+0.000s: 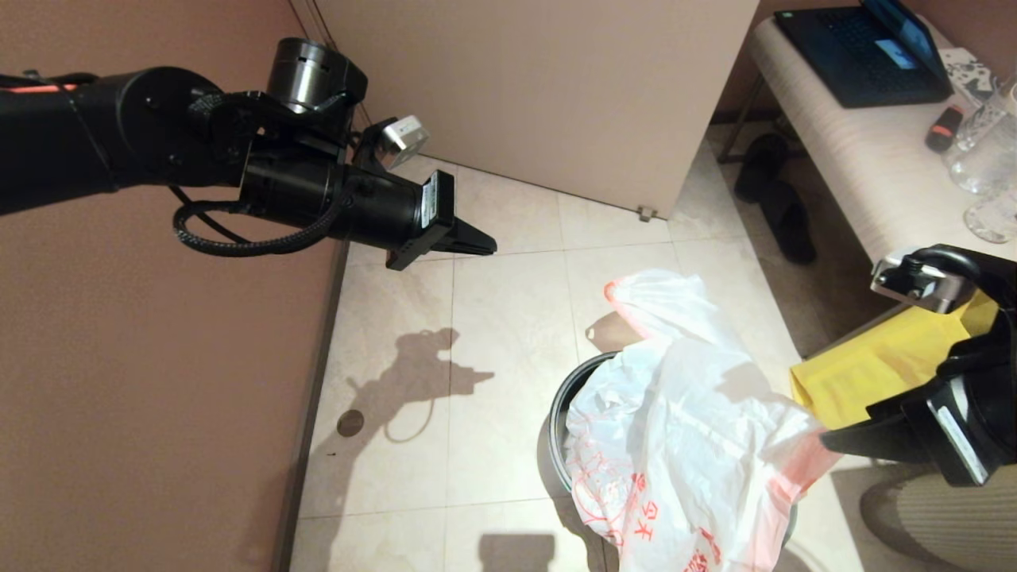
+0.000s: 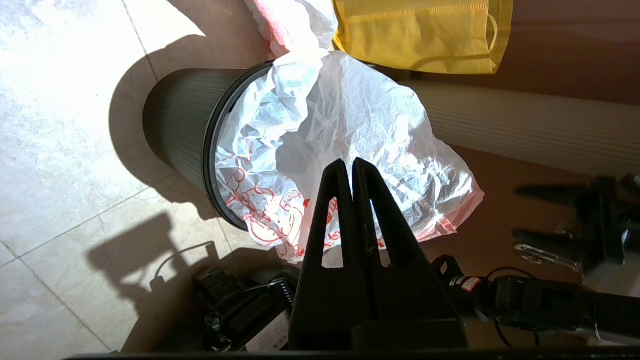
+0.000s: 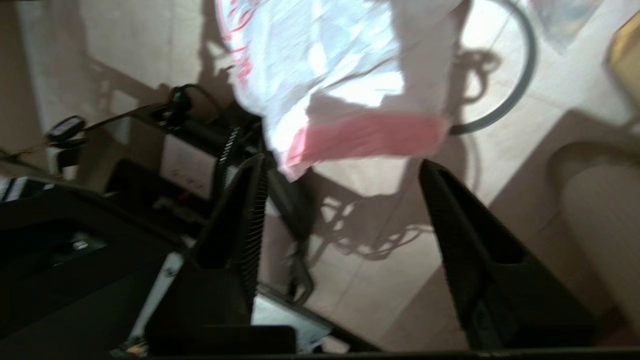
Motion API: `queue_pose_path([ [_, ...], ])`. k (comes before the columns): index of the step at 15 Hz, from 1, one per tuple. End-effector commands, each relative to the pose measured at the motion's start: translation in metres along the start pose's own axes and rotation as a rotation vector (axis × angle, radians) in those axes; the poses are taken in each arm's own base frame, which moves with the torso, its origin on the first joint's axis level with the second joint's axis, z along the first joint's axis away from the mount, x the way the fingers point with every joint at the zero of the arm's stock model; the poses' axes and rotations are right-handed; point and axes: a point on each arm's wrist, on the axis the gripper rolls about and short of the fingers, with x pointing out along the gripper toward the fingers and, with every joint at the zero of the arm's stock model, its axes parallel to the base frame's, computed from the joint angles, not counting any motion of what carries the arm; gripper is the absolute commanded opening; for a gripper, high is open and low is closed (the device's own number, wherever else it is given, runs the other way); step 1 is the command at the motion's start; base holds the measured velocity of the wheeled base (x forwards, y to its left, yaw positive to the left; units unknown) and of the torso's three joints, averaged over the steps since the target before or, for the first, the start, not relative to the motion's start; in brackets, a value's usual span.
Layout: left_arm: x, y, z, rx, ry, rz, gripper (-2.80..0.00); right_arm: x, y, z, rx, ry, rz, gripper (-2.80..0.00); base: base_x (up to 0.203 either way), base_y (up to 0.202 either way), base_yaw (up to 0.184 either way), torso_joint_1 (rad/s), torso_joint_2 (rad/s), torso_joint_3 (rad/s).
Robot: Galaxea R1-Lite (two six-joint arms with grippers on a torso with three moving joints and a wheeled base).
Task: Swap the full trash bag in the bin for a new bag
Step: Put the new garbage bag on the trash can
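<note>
Here the new bag (image 1: 683, 445) sprawls over the bin (image 1: 560, 413) in the lower middle of the head view, its long axis running from a tip at upper left down to the pink band at lower right — the cartoon print faces the bottom edge. Most of the bin's rim is hidden beneath it. The right gripper (image 3: 340, 200), jaws spread, sits at the right edge, just beside the band. The left gripper (image 1: 489, 245), upper left, has its jaws pressed together — holding nothing.

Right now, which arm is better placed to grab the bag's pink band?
Right. The right gripper is open beside the new bag's pink band; the left gripper is shut, high above the floor, away from the bin.
</note>
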Motion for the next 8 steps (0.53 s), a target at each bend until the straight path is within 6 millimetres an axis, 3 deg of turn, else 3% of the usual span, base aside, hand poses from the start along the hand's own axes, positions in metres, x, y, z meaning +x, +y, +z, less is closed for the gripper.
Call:
queue_pose_path([
  [1, 0.0, 0.0, 0.0, -0.005, 0.004, -0.002, -2.8, 0.002, 0.01, -0.023, 0.092, 0.09, 0.022, -2.8, 0.0, 0.0, 0.0, 0.0, 0.0, 0.0],
  [6, -0.001, -0.001, 0.0, -0.004, 0.001, -0.002, -2.8, 0.056, 0.008, -0.052, 0.189, 0.363, -0.094, -2.8, 0.0, 0.0, 0.0, 0.0, 0.0, 0.0],
  [8, -0.001, -0.001, 0.0, -0.003, 0.002, -0.003, -2.8, 0.079, 0.007, -0.053, 0.196, 0.375, -0.098, -2.8, 0.0, 0.0, 0.0, 0.0, 0.0, 0.0],
])
